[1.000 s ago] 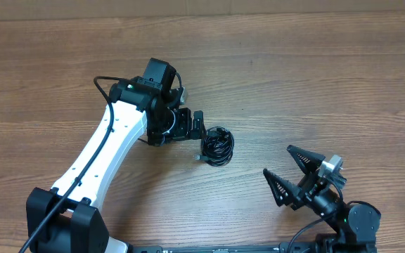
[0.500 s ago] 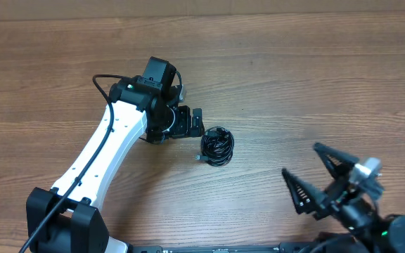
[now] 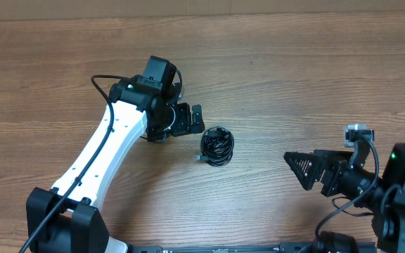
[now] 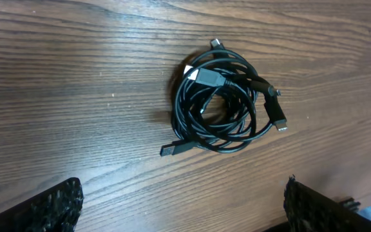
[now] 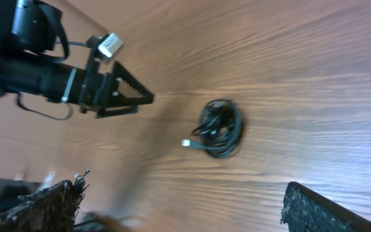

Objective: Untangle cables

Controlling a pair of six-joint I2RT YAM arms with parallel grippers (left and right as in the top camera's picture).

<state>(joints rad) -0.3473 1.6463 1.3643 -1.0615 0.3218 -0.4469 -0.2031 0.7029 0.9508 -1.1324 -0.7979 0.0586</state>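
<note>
Since nothing is held yet, table (image 3: 294, 70): bears the cables (image 3: 217, 146), one tight coil.
Left gripper (image 3: 198, 119): spread wide just beside the coil; should pinch one outer loop.
Right gripper (image 3: 297, 167): wide, well apart from the coil; should pin the rest.
Plug (image 4: 170, 150): pokes from the coil; start there.

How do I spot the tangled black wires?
Find the wooden table, then the long white arm on its left side. Just beyond that arm's end effector, not touching it, lie the cables: a small round black coil. Unlike the black wire fixed along the arm, they lie loose, with silver-tipped plugs poking out.
</note>
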